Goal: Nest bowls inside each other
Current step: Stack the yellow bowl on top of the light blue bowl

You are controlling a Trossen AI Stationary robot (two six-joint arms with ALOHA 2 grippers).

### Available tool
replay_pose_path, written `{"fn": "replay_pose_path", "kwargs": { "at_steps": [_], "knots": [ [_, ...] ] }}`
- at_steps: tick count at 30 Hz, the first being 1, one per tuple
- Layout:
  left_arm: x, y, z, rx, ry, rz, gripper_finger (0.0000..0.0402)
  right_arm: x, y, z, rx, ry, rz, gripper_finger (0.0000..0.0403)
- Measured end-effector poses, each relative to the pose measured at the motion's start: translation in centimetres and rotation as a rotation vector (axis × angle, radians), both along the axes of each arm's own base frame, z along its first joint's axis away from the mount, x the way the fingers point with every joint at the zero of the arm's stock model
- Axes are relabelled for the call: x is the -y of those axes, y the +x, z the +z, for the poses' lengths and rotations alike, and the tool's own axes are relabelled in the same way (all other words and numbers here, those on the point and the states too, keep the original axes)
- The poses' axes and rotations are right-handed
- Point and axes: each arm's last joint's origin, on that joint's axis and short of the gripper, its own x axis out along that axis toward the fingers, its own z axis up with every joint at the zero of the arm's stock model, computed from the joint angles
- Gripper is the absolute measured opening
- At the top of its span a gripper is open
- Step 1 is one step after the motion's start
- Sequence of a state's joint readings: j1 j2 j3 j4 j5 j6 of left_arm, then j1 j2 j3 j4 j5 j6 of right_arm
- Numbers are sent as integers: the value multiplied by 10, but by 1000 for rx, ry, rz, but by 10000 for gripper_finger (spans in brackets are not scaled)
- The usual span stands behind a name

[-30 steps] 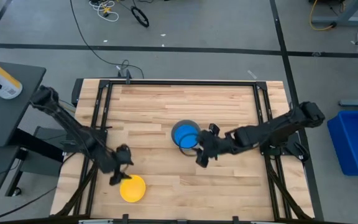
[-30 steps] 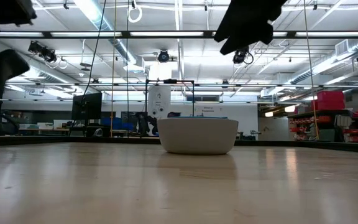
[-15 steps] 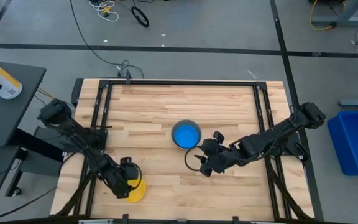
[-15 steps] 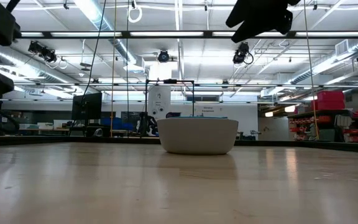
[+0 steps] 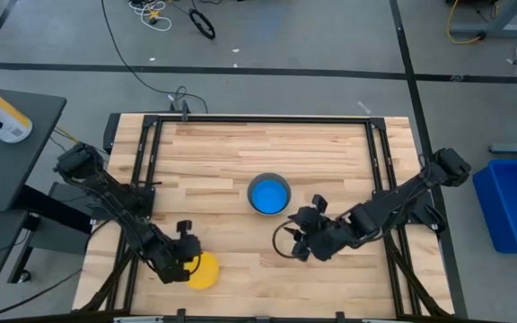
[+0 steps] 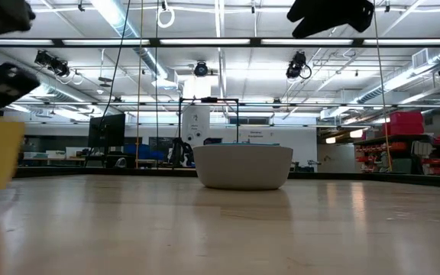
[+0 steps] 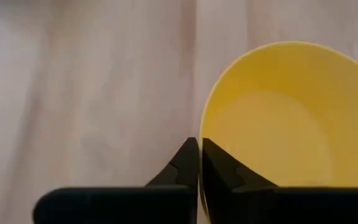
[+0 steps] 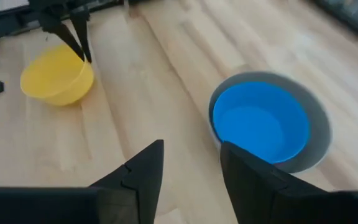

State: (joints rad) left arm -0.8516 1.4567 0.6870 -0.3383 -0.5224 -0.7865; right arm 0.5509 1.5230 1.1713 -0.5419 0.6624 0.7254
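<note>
My left gripper [image 7: 199,163] is pinched shut on the rim of the yellow bowl [image 7: 277,124], one finger inside the wall and one outside, down at the near-left corner of the wooden table [image 5: 223,161]. From above, the yellow bowl [image 5: 202,270] sits just beside the table's front edge, so I have little room toward me and should carry it up and away from that edge rather than drag it along. I judge it a light, thin plastic bowl, stiff enough to hang from a rim pinch but smooth, so it could swivel or slip between my fingers if I swing it fast; the rim is the only sensible hold, since the rounded wall offers nothing to grip. Farther in, my right gripper [image 8: 188,165] hangs over bare wood to the right of both bowls, its fingers standing apart with nothing between them. Beyond it, near the table's middle, the blue bowl [image 8: 261,125] is already seated inside the grey bowl [image 8: 321,137], whose rim shows as a ring around it. I cannot see a red bowl; it may lie hidden under the blue one. The stretch of table from the yellow bowl to that stack is open, and near it is my right arm, which I should keep out of the way as I cross.
</note>
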Motion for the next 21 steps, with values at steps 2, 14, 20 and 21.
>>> {"fn": "replay_pose_path", "kwargs": {
  "at_steps": [2, 14, 20, 21],
  "knots": [
    [-1, 7, 3, 78, 62, -20, 6, -7, -4, 0, 36, -66, -12, 165],
    [-86, 65, 13, 554, 140, -143, 5, -21, -33, -50, 236, -287, -135, 161],
    [-152, 79, 30, 773, 138, -146, 5, -10, -39, -79, 277, -259, -161, 163],
    [-163, 81, 32, 798, 126, -156, 5, -8, -40, -82, 287, -250, -166, 162]
  ]
}}
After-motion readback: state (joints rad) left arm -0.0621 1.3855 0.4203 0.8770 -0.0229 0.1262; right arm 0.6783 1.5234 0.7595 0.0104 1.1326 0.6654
